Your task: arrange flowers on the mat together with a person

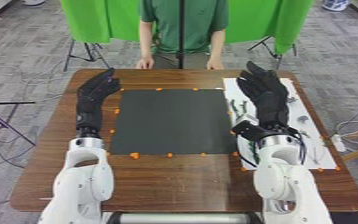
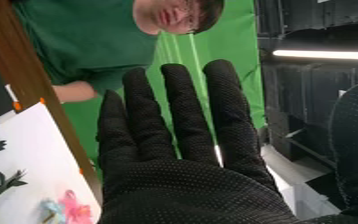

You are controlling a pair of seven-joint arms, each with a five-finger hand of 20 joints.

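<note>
Fingers of the right hand (image 1: 264, 95) lie straight in the head view, above the sheet (image 1: 319, 156); the left hand (image 1: 94, 97) is relaxed beside the mat (image 1: 171, 120). Green stems (image 1: 240, 107) lie on the sheet, right of the mat. They should be light, springy and thin enough to slip: pinch mid-stem. Brown table (image 1: 193, 187), grey floor (image 1: 33, 72) around it.

Right wrist view: that hand is open, gripping nothing. The pink flower (image 2: 74, 206) lies on the sheet, probably soft and easily crushed, so spare its petals. Green cloth (image 2: 233, 107) hangs behind.
</note>
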